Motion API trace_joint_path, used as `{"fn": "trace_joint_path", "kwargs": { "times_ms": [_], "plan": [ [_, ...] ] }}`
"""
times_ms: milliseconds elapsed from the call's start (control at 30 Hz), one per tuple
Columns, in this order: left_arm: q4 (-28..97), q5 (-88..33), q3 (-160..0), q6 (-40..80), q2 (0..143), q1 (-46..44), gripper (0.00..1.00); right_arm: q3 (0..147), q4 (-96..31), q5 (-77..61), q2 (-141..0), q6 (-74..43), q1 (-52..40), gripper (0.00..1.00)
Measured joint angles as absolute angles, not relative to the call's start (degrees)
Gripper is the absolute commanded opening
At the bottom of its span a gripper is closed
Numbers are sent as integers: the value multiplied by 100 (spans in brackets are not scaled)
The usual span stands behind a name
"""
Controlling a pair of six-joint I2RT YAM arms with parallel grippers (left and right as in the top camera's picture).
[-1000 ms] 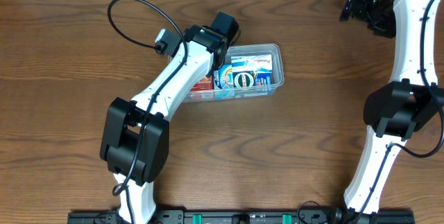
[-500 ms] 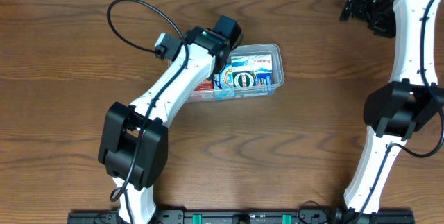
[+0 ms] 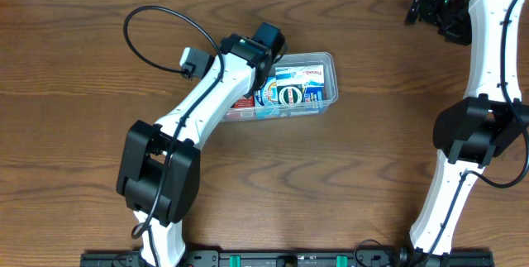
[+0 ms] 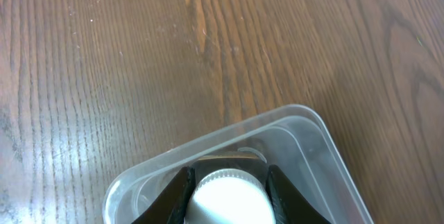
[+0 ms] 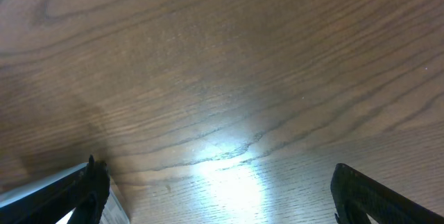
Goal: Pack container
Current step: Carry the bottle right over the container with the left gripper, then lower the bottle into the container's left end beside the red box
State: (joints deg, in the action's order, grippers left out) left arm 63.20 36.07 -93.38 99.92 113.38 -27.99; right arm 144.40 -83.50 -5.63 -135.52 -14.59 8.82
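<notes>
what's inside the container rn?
In the container, blue-and-white packets fill the exposed end; a red one shows beside the left arm, which covers the rest. Left fingers grip a white ribbed cap at one corner.

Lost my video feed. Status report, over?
Left end effector shut on white ridged-cap item, over end of container. Right end effector open, off over the table. Container holds printed packages. Nothing seen blocking.
</notes>
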Motion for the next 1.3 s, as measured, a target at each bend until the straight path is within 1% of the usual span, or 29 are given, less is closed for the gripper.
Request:
{"fn": "trace_joint_path", "kwargs": {
  "times_ms": [333, 367, 433, 467, 533, 600, 800, 900, 1033, 1133, 1300],
  "plan": [
    [6322, 3647, -9338, 10073, 11456, -2565, 7, 14440, -8350, -537, -13552, -1459, 882, 99],
    [6322, 3647, -9338, 10073, 11456, -2563, 16, 14440, -8350, -537, -13552, -1459, 882, 99],
    [6320, 3649, -9338, 10075, 11465, -2565, 45, 14440, -8350, -537, -13552, -1459, 882, 99],
    [6320, 3656, -9338, 10064, 11467, -2565, 50, 14440, -8350, -537, -13552, -1459, 882, 99],
    [6320, 3706, -9338, 10071, 11469, -2563, 52, 14440, -8350, -537, -13552, -1459, 882, 99],
    [6318, 3769, -9338, 10044, 11469, -2558, 58, 14440, -8350, -534, -13552, -1459, 882, 99],
    [6276, 3795, -9338, 9913, 11469, -2558, 58, 14440, -8350, -534, -13552, -1459, 884, 99],
    [6040, 3820, -9338, 9657, 11469, -2561, 58, 14440, -8350, -534, -13552, -1459, 882, 99],
    [5653, 3863, -9362, 9118, 11467, -2558, 58, 14440, -8350, -534, -13552, -1459, 882, 99],
    [5284, 3903, -9391, 8608, 11461, -2558, 57, 14440, -8350, -534, -13552, -1459, 882, 99],
    [4984, 3874, -9413, 7478, 11354, -2558, 57, 14440, -8350, -534, -13552, -1459, 882, 99]
  ]
}}
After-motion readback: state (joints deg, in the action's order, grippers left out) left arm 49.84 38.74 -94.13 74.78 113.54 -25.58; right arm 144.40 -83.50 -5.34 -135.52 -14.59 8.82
